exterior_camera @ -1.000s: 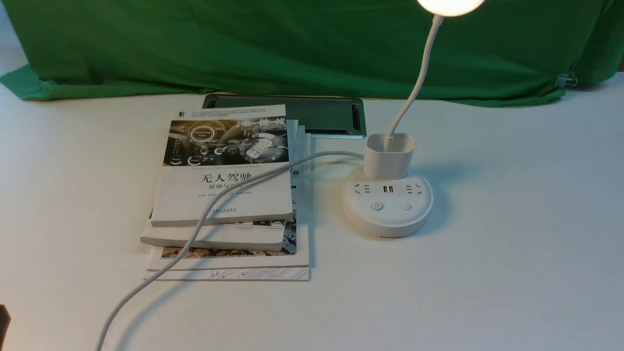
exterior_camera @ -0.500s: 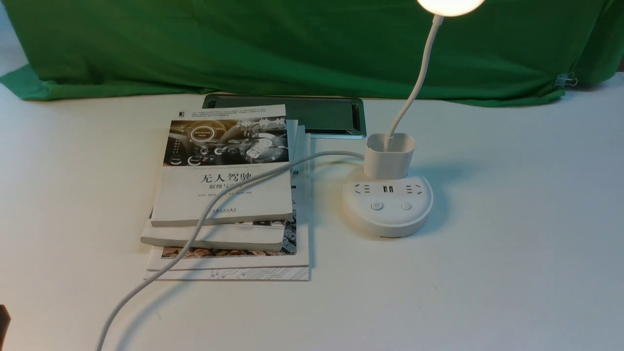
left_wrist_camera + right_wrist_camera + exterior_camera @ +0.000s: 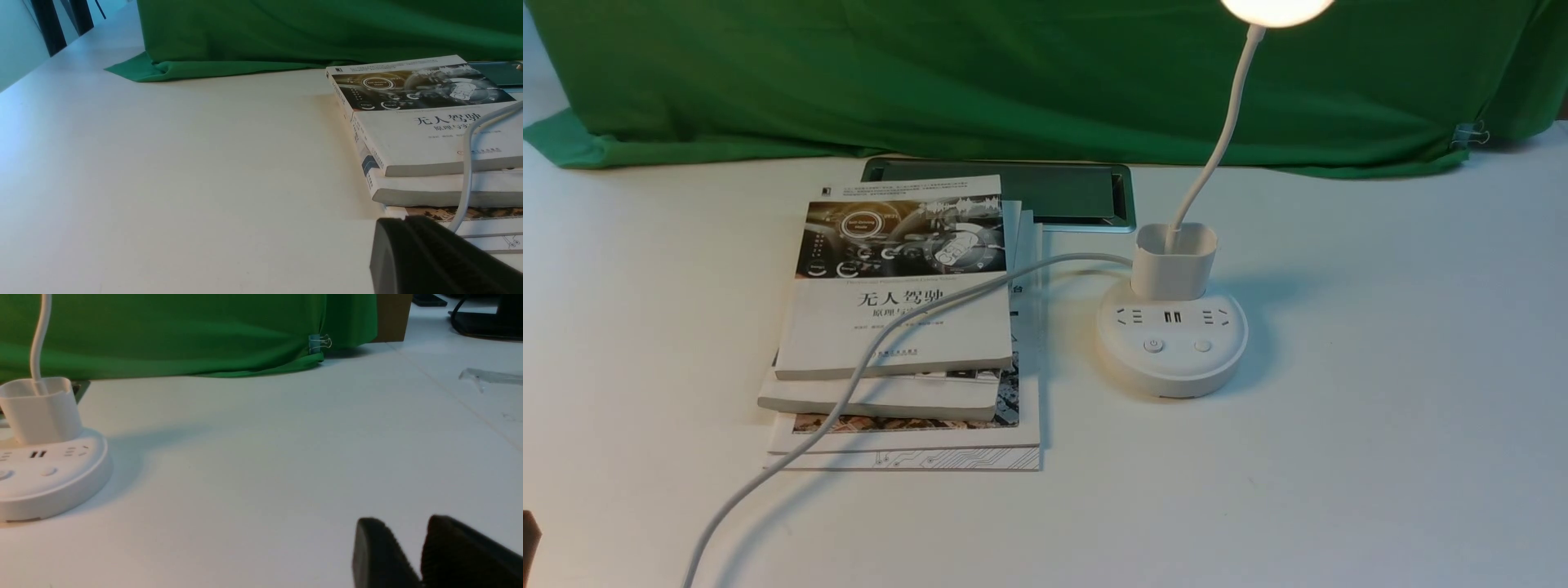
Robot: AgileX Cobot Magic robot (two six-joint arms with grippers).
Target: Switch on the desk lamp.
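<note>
At frame top, desk lamp [image 3: 1172, 347] head cropped

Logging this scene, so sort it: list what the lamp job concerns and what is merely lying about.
Job: desk lamp, its head lit; its cord.

Lying about: stack of books, green cloth, desk cable hatch, binder clip.
</note>
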